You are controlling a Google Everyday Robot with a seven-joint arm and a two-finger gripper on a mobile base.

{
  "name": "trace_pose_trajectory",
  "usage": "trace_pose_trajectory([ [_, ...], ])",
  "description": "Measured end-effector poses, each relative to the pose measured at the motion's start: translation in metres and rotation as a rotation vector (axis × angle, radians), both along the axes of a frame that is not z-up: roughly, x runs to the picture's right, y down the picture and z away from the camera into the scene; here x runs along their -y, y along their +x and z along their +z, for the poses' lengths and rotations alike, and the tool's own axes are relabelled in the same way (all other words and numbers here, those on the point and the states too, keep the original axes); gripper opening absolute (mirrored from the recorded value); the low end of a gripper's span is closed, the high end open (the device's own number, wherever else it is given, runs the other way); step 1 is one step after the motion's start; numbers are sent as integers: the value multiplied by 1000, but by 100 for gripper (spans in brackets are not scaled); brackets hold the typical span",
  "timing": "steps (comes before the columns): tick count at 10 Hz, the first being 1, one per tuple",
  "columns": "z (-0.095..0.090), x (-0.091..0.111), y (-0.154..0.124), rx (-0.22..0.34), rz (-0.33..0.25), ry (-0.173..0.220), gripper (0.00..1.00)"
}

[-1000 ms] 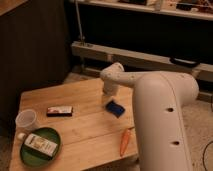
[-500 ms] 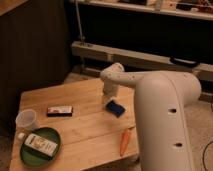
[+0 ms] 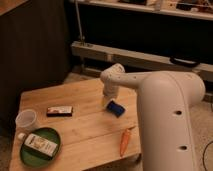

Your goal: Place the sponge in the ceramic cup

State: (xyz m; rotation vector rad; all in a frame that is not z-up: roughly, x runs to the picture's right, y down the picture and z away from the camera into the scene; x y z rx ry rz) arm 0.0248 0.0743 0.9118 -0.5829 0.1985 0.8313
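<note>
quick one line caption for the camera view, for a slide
Robot arm with its gripper at the dark-blue sponge on a wooden table, ceramic cup near the table's left edge.

Dim, warm-toned indoor light falls from above, so the wooden surface (image 3: 75,125) and the top of the white arm (image 3: 165,100) are the brightest areas, while the wall and the space behind them sink to near black. The tool (image 3: 107,102) hangs in the arm's shade low over the surface's far right part, just beside the sponge (image 3: 116,108), which shows as a dark patch. The ceramic cup (image 3: 26,120) catches a pale gleam.
</note>
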Motion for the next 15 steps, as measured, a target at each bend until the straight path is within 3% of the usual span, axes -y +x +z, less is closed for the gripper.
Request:
trace_pose_trajectory([
  [3,-8,-9,2,0,3,-17,65],
  [10,-7,-26,11,-13,5,-57,65],
  [15,-14,-28,15,-16,9,-53,65],
])
